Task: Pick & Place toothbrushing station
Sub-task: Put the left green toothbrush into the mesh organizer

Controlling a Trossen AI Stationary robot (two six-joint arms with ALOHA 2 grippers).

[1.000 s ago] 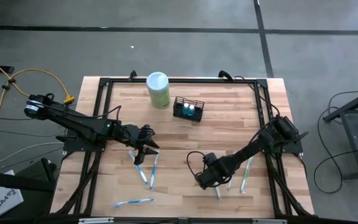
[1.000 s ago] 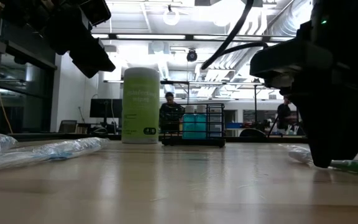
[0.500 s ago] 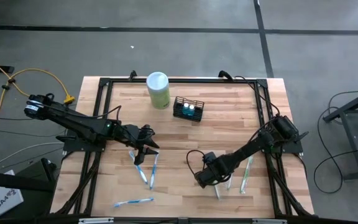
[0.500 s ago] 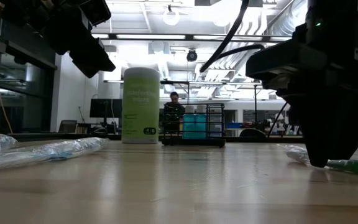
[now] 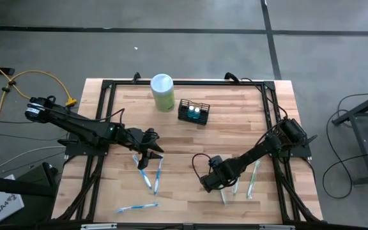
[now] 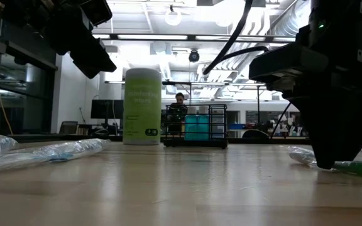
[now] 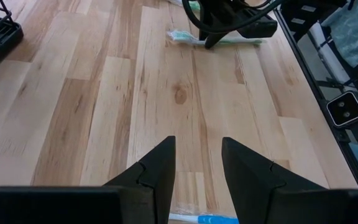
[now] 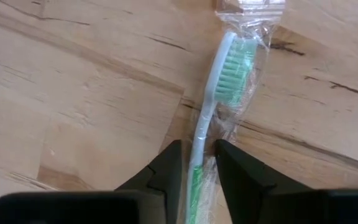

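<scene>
The toothbrushing station, a small black wire basket holding blue items, stands at the table's far middle; it also shows in the low view. My right gripper is down at the table near the front right. It is closing on a green toothbrush in a clear wrapper. My left gripper hovers open and empty above the table, left of centre, over the blue wrapped toothbrushes. Its fingers stand apart above bare wood. My right gripper is closing on the green toothbrush's handle, just behind the bristle head, between its two fingers through the clear wrapper. The fingers come from above, pointing down, and lie across the handle. The toothbrush lies flat on the table.
A pale green canister with a white lid stands left of the basket. More wrapped toothbrushes lie at the front: a blue one and green ones. A black frame runs along the table's edges. A person is in the room behind.
</scene>
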